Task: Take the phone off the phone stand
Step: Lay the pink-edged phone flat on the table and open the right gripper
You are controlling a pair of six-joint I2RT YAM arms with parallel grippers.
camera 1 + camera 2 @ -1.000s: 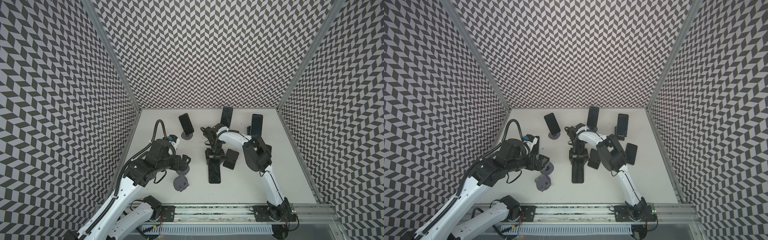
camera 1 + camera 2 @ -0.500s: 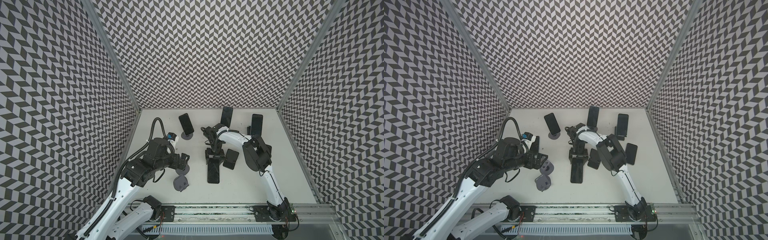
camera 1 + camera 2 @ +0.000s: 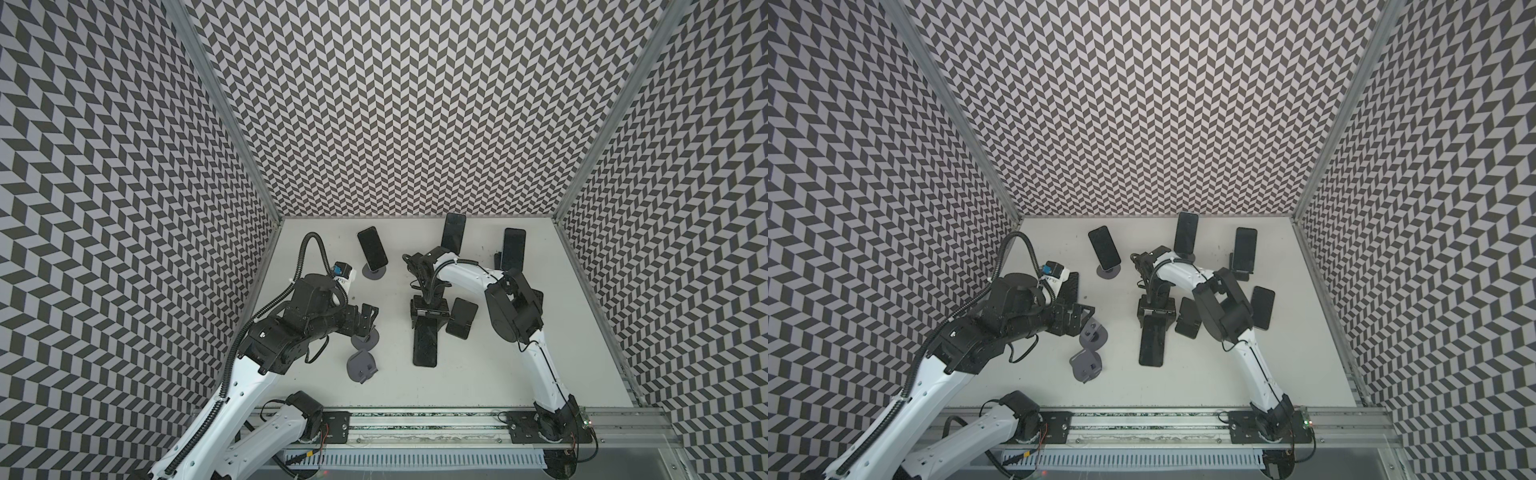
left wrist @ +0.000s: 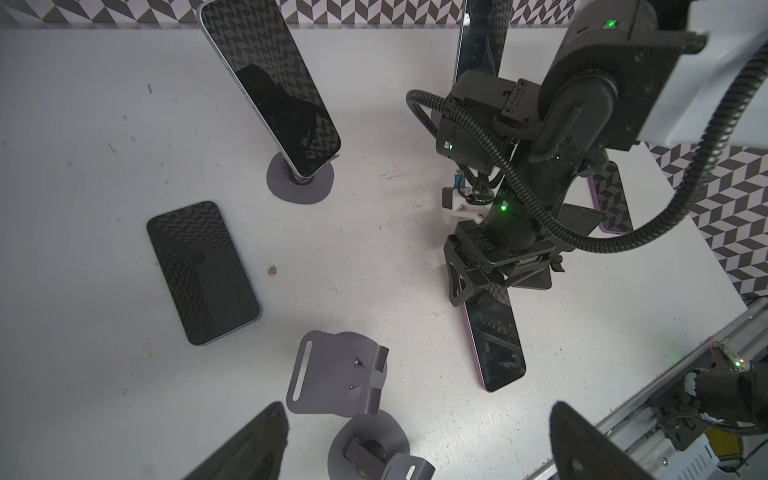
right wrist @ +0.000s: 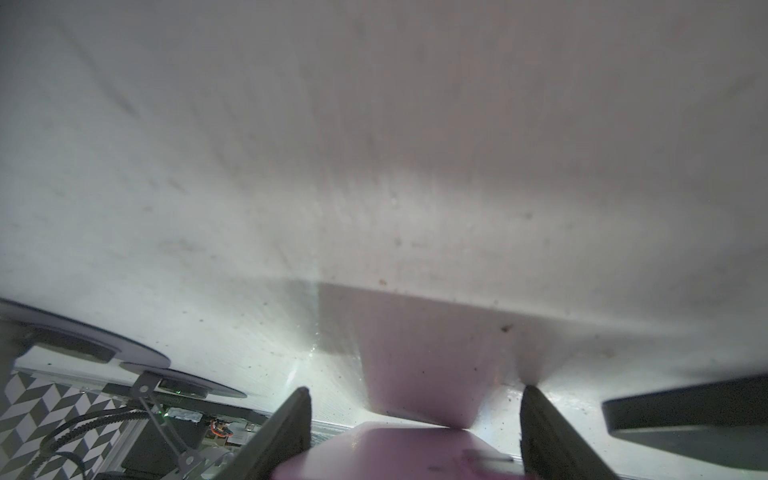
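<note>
The right gripper [image 3: 430,321] is clenched on a pink-edged phone [image 3: 424,347] near the middle of the table [image 3: 519,374]. In the right wrist view its fingers [image 5: 289,436] press the phone's two long sides. The phone sits on no stand. Its length points at the front edge and its free end hangs low over the surface, though whether it touches cannot be told. Just right of the gripper lies an empty dark stand, and in a top view a flat phone [image 3: 1262,307] lies further toward the right edge. Bare table runs from the held phone's free end to the front edge and across to the front right corner. The left gripper [image 3: 370,319] hangs released, jaws wide with nothing between them. It is above an empty stand [image 3: 365,338], with a second empty stand [image 3: 361,365] just nearer the front edge. A strip of bare table separates both from the held phone. Toward the back edge three phones are propped upright: the left standing phone [image 3: 372,253], the middle standing phone [image 3: 453,235] and the right standing phone [image 3: 513,248]. In the left wrist view a second flat phone [image 4: 203,272] lies well apart from the held one, with open surface around it.
</note>
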